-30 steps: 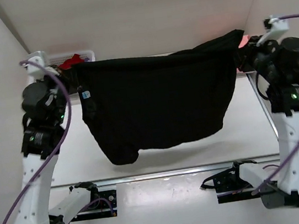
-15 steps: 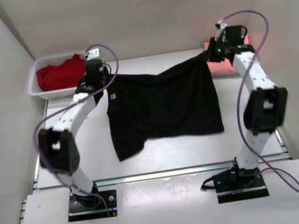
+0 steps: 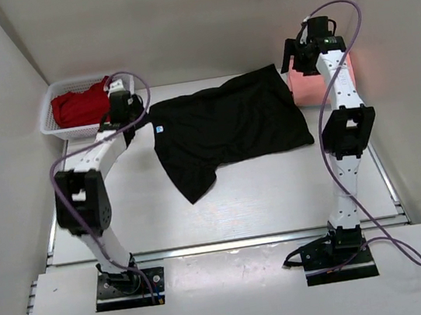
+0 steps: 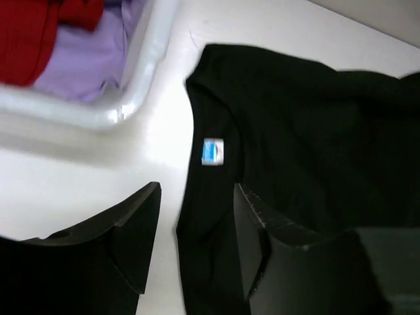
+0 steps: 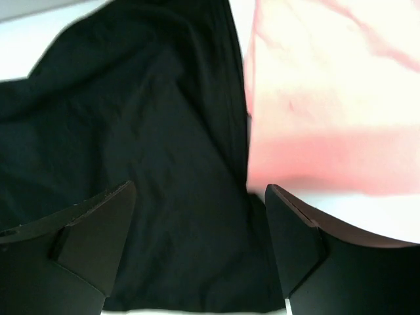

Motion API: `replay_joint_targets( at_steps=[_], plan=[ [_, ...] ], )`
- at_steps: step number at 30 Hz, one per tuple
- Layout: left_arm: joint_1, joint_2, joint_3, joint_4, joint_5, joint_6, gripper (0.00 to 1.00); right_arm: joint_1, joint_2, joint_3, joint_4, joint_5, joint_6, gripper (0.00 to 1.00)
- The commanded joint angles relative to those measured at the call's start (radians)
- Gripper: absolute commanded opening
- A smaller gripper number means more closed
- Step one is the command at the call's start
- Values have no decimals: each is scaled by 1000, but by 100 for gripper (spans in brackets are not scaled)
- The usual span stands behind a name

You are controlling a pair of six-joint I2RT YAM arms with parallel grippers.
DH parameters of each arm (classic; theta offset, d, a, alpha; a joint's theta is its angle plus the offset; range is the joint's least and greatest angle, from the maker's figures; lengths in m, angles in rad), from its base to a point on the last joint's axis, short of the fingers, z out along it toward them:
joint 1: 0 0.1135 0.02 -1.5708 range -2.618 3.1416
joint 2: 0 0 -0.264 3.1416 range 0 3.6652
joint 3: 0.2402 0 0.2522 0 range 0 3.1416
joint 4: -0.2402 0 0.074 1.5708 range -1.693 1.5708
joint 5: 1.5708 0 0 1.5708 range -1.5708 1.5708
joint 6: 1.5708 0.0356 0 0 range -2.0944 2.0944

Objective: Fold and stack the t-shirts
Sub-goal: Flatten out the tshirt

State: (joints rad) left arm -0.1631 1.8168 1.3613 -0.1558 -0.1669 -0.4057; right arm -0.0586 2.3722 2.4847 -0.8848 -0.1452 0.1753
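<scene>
The black t-shirt lies spread on the table, its blue-white neck label at the left end. My left gripper hovers over the shirt's collar edge; in the left wrist view the left gripper is open and holds nothing. My right gripper is above the shirt's far right corner; in the right wrist view the right gripper is also open and empty. A salmon-pink t-shirt lies folded just right of the black one. A red t-shirt and a lilac one sit in the basket.
The white lattice basket stands at the far left corner, close to my left wrist. Side walls close in the table on the left and right. The black shirt's lower sleeve points toward the table's middle.
Both grippers opened and let go of the black t-shirt. It dropped from hanging stretched between them and now lies flat on the table. Both arms have reached toward the far side.
</scene>
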Motion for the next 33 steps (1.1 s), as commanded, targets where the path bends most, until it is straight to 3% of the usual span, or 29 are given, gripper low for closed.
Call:
replay_joint_targets(
  at_steps=[1, 3, 6, 9, 12, 20, 29, 33],
  plan=[
    [-68, -241, -158, 10, 27, -27, 60, 42, -198, -23, -71, 110, -20, 78],
    [-93, -330, -287, -7, 15, -25, 60, 52, -267, -69, -92, 145, -23, 78],
    [-124, -470, -425, -36, 26, -21, 56, 51, -466, -269, -91, 142, -23, 78],
    [-148, -597, -519, -57, 59, -21, 56, 31, -776, -711, -22, 71, -10, 78],
    [-171, -652, -591, -67, 58, -16, 63, 8, -1005, -1016, 73, 0, -29, 78],
    [-193, -624, -761, 22, 162, -139, 66, -35, -1031, -1335, 275, 16, 16, 81],
    [-280, -456, -726, 90, 213, -217, 66, -76, -940, -1520, 492, -16, 81, 80],
    [-315, -372, -682, 41, 195, -208, 66, -73, -891, -1538, 546, -19, 116, 79]
  ],
)
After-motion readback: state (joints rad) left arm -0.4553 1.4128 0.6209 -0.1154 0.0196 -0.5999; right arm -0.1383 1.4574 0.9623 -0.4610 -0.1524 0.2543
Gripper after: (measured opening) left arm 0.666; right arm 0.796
